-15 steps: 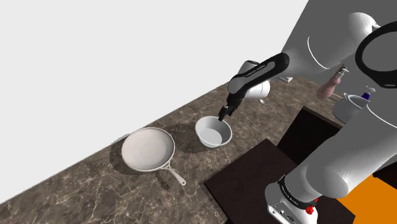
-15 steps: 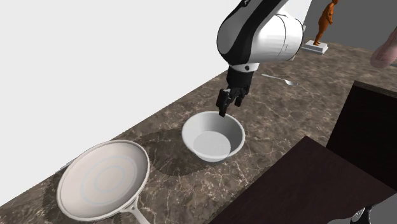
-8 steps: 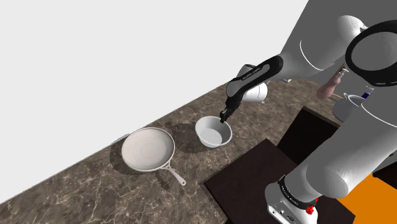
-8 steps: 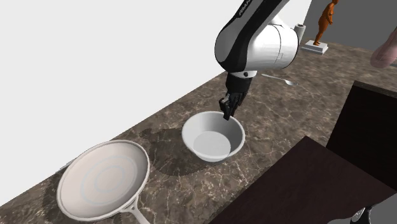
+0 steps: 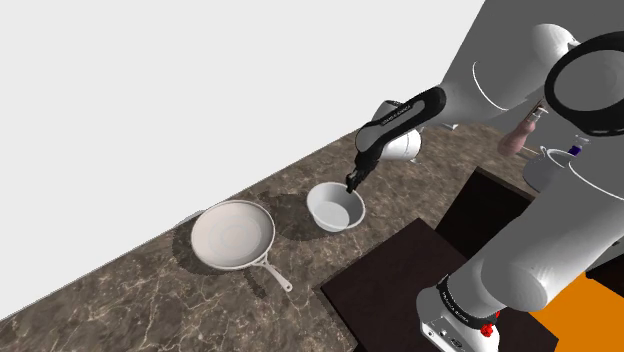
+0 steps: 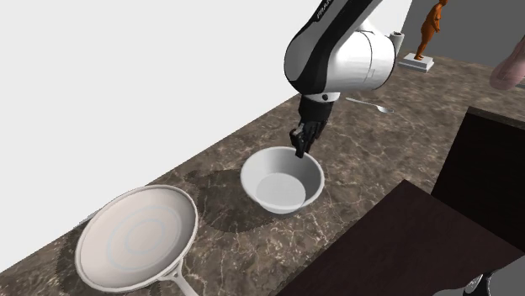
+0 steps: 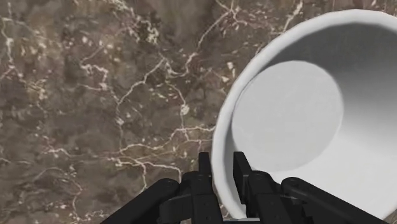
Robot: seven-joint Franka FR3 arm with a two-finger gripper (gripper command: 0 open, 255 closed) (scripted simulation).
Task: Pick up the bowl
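The jaws pinch the white bowl by its upper-right rim (one inside, one outside) in the second exterior view; the rest lies lower left.

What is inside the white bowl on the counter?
The bowl holds nothing but one finger of the claw, dipped just inside the rim it clasps. That finger covers a small patch of the inner wall.

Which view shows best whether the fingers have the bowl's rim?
The wrist view: the gripper has one finger inside and one outside the rim of the white bowl, clasping it. The shoulder view and the second exterior view show the gripper down at the bowl's far rim, but not the contact itself.
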